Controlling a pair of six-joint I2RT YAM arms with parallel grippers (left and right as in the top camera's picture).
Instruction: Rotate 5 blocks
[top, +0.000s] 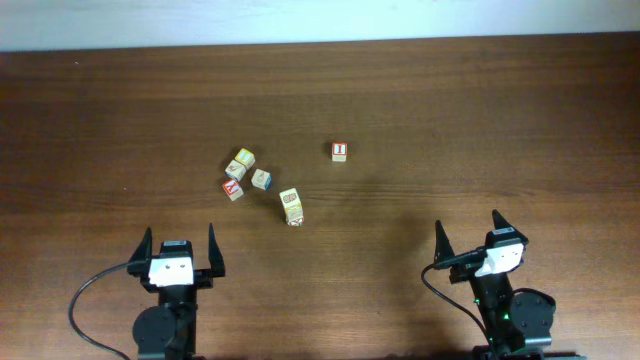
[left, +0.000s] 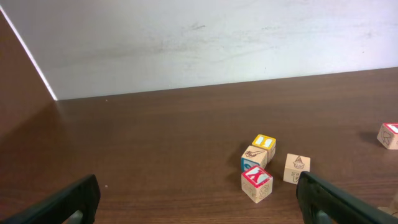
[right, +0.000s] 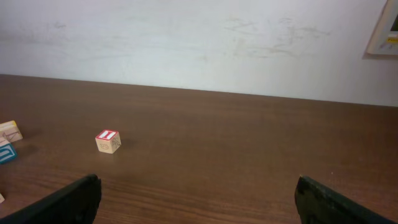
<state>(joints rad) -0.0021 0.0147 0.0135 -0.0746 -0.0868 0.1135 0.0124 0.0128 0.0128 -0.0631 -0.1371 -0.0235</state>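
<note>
A dark brown wooden table (top: 520, 110) with fine grain fills the view and meets a scuffed pale wall (left: 186, 43) along its far edge. The blocks (top: 261, 179), small pale wooden cubes with crisp square edges and printed faces, form a loose cluster left of the table's middle, roughly midway between the far and near edges. A yellow-topped block (top: 244, 157) touches a picture block (left: 253, 155) with a blue side. A red-lettered block (top: 233, 189) lies just beside them, nearer the front edge. The front piece (top: 291, 207), closest to that edge, looks elongated from above; whether it is one cube or two touching cannot be told. A red-faced cube (top: 339, 151) with a white "I" rests well apart, toward the right.

The left gripper (top: 178, 240) and right gripper (top: 468, 228) hover near the front edge, each with its fingers spread wide and nothing between them.

The blocks are probably light, rigid and sturdy, and likely to skid on the smooth wood if nudged. Squeezing two opposite flat faces squarely from above seems safest. The touching pair leaves little room for a finger between them
</note>
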